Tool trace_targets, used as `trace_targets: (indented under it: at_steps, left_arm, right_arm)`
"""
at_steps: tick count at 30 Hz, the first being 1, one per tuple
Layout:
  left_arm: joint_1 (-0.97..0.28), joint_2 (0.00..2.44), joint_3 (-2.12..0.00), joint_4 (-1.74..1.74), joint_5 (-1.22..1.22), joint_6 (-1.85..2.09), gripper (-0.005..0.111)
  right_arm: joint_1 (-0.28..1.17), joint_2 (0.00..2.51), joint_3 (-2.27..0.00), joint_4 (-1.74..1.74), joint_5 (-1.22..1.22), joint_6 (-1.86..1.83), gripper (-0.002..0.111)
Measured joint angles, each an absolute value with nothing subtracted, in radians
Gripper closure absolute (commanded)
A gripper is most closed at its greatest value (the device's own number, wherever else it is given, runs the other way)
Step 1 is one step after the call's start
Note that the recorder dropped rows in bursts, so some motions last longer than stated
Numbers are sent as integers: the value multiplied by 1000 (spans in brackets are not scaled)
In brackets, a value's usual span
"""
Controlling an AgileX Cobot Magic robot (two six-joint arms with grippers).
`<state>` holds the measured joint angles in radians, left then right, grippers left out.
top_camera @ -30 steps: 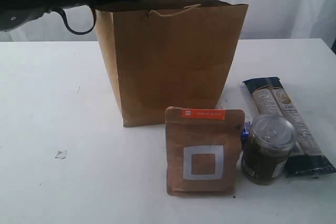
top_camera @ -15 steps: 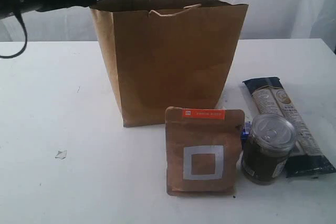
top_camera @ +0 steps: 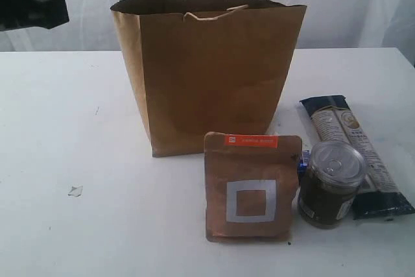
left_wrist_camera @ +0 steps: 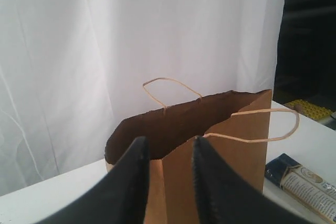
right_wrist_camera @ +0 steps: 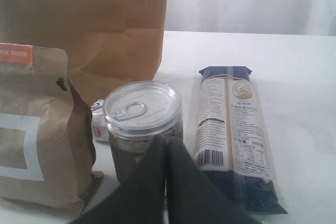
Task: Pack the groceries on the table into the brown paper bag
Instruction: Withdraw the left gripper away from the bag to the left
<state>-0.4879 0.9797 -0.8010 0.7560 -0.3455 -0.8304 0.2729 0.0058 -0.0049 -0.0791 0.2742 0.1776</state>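
the left hand [left_wrist_camera: 169, 148] is parted, empty, by the tall brown paper bag [left_wrist_camera: 241, 156]; right hand [right_wrist_camera: 166, 148] pressed together by the small dark jar [right_wrist_camera: 142, 116]

Open brown paper bag [top_camera: 214, 76] stands on white table [top_camera: 65, 160], pouch [top_camera: 251, 186], dark jar [top_camera: 329, 189] and packet [top_camera: 350, 134] near it.

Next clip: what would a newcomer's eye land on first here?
A tall kraft-brown paper bag with twisted loop handles stands open in the middle, dominating the exterior view. In front of it a brown pouch with a white square stands upright, a small dark jar with a silver lid beside it, and a long navy-tan packet lies flat on the view's right.
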Motion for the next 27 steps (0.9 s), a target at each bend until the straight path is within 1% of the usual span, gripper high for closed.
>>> trace_targets:
  at_steps: [7,11,16,21,27]
  left_arm:
    - [-488,910,-801,799,-352,-830,72]
    - [-488,881,-801,814,-395,-830,72]
    - [-488,844,-801,670,-353,-829,72]
    - [-488,737,-790,543,-208,-718,72]
    - [-488,585,-636,351,-155,-591,72]
  right_arm:
    - [273,6,-5,-79,274,194,108]
    - [273,6,-5,-79,274,195,108]
    - [273,6,-5,-79,274,196,108]
    - [273,6,-5,-79,274,196,108]
    - [273,6,-5,-79,274,198,108]
